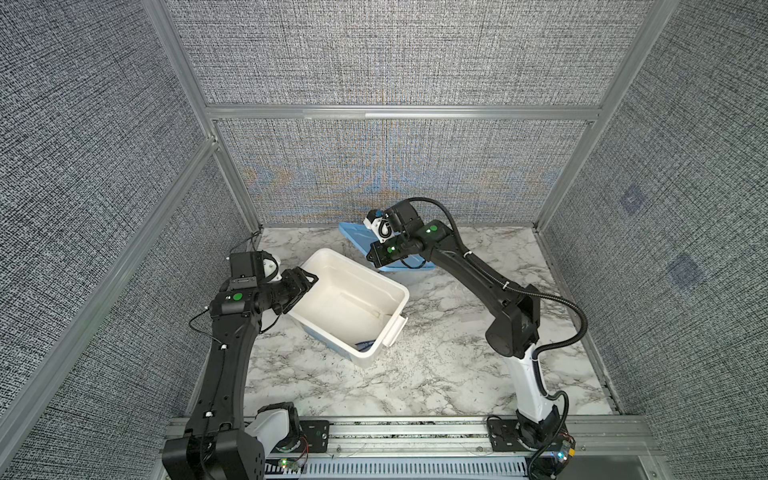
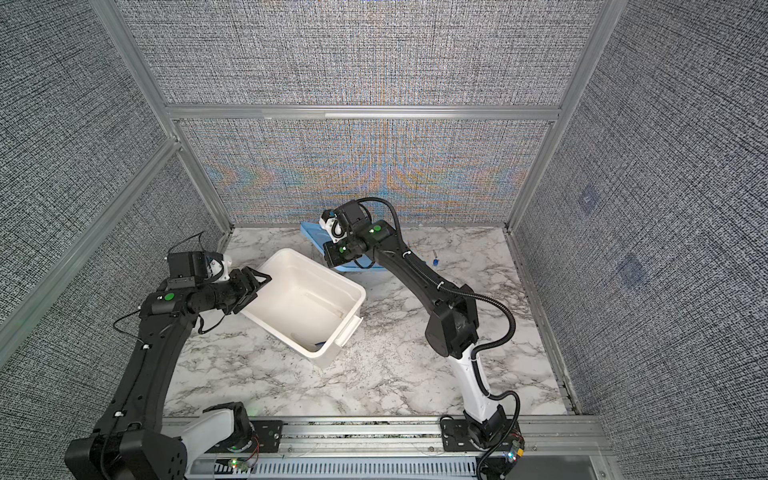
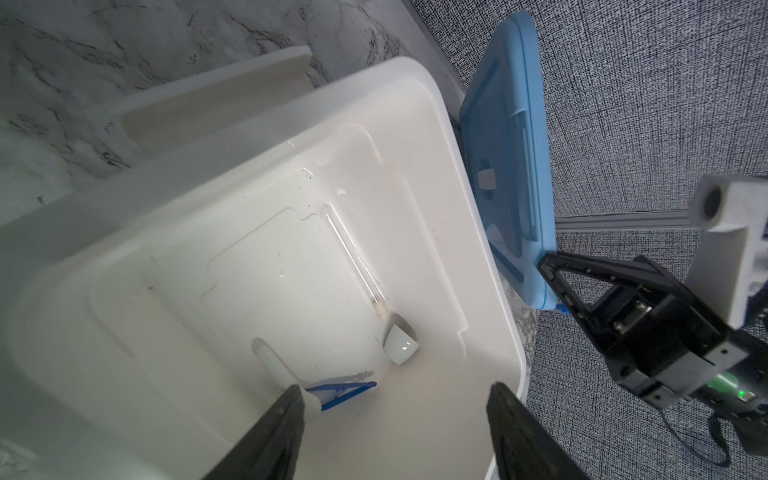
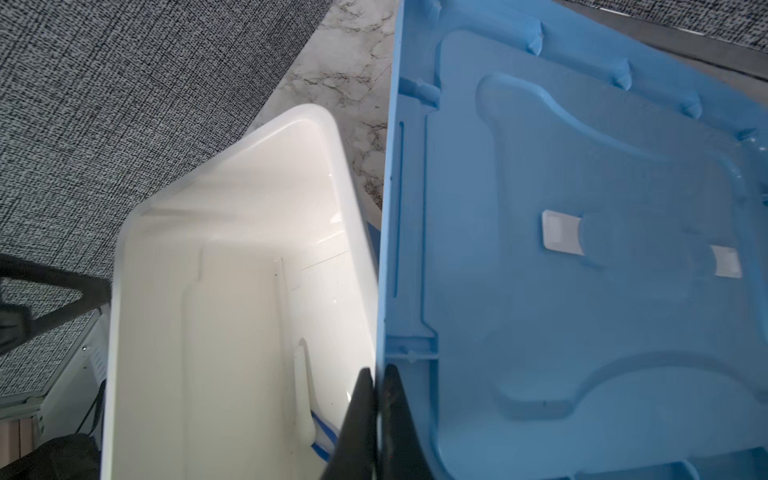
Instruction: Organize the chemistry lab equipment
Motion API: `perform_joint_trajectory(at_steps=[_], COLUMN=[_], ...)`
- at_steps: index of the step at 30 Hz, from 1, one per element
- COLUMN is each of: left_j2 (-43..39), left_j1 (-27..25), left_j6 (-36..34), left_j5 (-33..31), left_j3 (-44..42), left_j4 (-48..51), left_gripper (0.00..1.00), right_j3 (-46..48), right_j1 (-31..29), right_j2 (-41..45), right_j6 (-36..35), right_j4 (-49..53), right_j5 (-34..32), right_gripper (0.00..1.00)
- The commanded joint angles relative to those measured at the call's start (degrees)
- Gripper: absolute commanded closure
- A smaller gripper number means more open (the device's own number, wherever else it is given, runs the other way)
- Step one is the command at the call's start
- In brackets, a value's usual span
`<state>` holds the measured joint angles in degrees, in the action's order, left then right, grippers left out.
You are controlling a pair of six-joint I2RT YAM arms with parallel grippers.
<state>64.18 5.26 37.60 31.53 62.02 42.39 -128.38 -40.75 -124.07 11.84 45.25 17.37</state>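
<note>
The white tub [image 1: 365, 272] holds a clear glass tube [image 3: 353, 262], a small whitish dish [image 3: 400, 347], a white plastic piece [image 3: 272, 363] and blue tweezers [image 3: 340, 390]. One blue-capped tube [image 2: 435, 262] lies on the marble behind the right arm. My left gripper [image 3: 395, 388] is open, fingers wide apart over the tub's left end [image 1: 302, 294]; whether they touch the tub I cannot tell. My right gripper [image 4: 376, 374] is shut, its tips pinching the thin edge of the tilted blue lid [image 4: 582, 291].
The blue lid [image 1: 353, 235] leans at the back of the marble table [image 1: 436, 374], just behind the tub. The tub's handle [image 1: 395, 328] faces right. Grey fabric walls close in the left, back and right sides. A metal rail [image 1: 415, 432] runs along the front.
</note>
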Motion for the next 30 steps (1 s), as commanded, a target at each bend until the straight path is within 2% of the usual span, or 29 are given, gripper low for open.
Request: perform_joint_trajectory(at_steps=[1,5,16,30], left_j2=[0.1,0.2,1.3,6.8], left_j1=[-0.3,-1.4,-1.6,-4.8], left_j6=[0.6,0.6,4.7,9.9], left_j5=[0.2,-0.6,-1.8,-1.8], left_j3=[-0.1,0.2,-2.4,-4.8], left_j4=[-1.4,-1.2,-5.9,-15.2], left_gripper=[0.28,0.24,0.24,0.24], right_j3=[0.7,0.6,2.7,7.3], right_j1=[-1.3,-3.0,-8.4,-10.9], right_j2=[1.7,2.8,2.4,2.6], right_j6=[-0.9,-2.1,-5.8,-5.6], right_j4=[1.2,2.8,5.0,4.4], right_j5=[1.7,1.8,-0.2,-0.1], right_gripper=[1.0,1.0,1.0,1.0])
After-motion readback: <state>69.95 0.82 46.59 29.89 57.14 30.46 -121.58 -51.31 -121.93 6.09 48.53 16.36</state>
